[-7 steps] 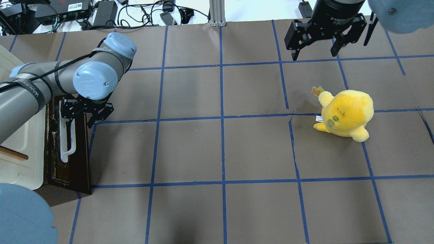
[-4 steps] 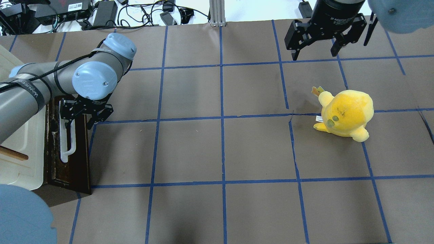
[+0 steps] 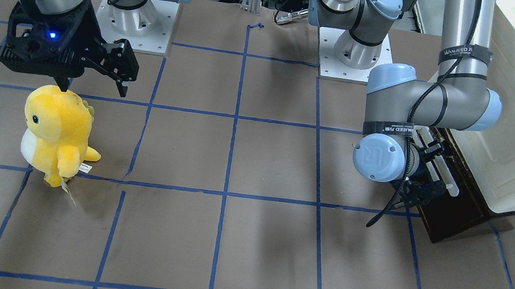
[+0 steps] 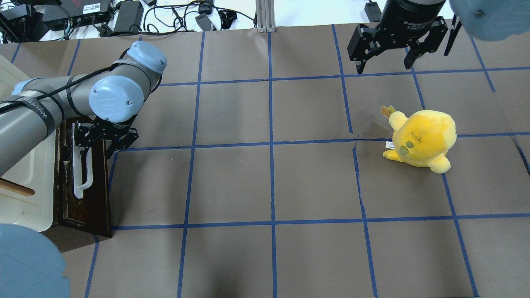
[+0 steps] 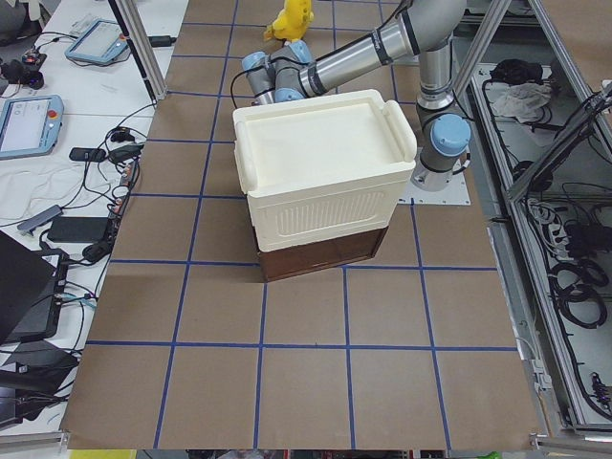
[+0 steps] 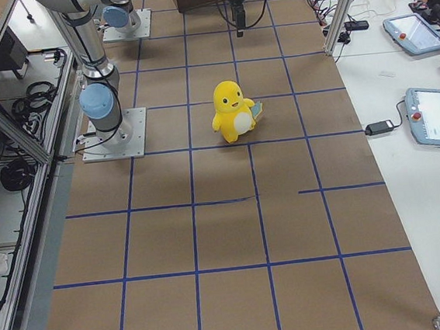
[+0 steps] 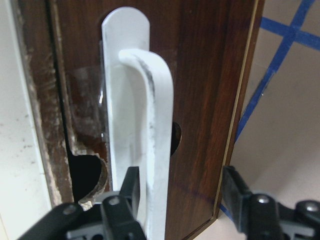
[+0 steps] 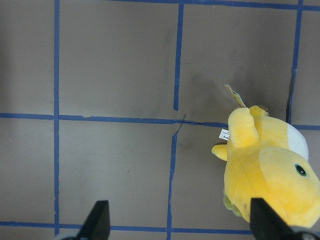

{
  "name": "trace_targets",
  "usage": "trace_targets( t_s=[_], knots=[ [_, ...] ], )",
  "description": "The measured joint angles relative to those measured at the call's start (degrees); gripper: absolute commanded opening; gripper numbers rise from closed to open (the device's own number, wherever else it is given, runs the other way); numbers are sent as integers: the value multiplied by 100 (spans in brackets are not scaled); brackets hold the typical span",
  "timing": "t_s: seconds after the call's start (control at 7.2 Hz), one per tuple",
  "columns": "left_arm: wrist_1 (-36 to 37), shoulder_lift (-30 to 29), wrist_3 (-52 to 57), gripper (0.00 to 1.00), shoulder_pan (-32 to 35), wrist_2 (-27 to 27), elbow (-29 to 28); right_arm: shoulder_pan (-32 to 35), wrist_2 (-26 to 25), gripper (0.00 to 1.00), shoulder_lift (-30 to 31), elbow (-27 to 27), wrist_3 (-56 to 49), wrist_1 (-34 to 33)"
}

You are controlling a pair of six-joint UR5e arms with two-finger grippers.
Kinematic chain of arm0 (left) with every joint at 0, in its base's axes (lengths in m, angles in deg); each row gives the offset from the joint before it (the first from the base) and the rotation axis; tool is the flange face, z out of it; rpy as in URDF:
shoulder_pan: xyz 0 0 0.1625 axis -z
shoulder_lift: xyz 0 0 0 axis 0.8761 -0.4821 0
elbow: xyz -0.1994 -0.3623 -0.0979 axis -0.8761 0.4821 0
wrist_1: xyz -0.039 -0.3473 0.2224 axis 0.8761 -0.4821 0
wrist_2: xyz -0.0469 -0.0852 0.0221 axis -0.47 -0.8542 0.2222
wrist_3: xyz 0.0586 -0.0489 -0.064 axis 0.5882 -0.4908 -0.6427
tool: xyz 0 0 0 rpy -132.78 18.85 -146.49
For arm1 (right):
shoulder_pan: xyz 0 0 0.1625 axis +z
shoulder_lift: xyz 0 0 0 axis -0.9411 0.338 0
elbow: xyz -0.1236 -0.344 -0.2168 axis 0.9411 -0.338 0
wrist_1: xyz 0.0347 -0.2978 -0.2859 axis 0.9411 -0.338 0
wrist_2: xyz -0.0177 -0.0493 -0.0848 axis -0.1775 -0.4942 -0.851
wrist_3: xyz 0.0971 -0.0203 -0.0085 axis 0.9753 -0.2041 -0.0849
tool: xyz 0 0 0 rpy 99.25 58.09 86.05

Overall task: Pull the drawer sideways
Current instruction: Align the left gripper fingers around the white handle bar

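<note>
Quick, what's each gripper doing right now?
Left gripper: open, straddling the drawer handle, not clamped.
Right gripper: open, holding nothing.

The drawer [image 7: 210, 75] front is dark brown wood with visible grain and a slight sheen, rough and chipped along the edge beside the cabinet. Its bar handle [image 7: 150, 125] is smooth white plastic, scuffed with grey marks. The cabinet top [image 5: 320, 153] looks like cream moulded plastic with a dull finish, the table wears matt brown paper [image 4: 232, 182] lined with blue tape [image 4: 232, 145], the yellow plush toy [image 4: 424, 138] is soft, fuzzy cloth – and the left arm [image 4: 37, 116] is smooth grey metal with pale blue satin caps [image 4: 112, 99].
</note>
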Motion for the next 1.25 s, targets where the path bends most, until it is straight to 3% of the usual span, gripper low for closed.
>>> trace_targets(
  t_s=[1.11,1.25],
  knots=[
    [0,-22,-22,63,-23,0,-22,0,-3,100,0,0,-2,0],
    [0,-19,-26,56,-30,1,-10,0,1,100,0,0,-1,0]
  ],
)
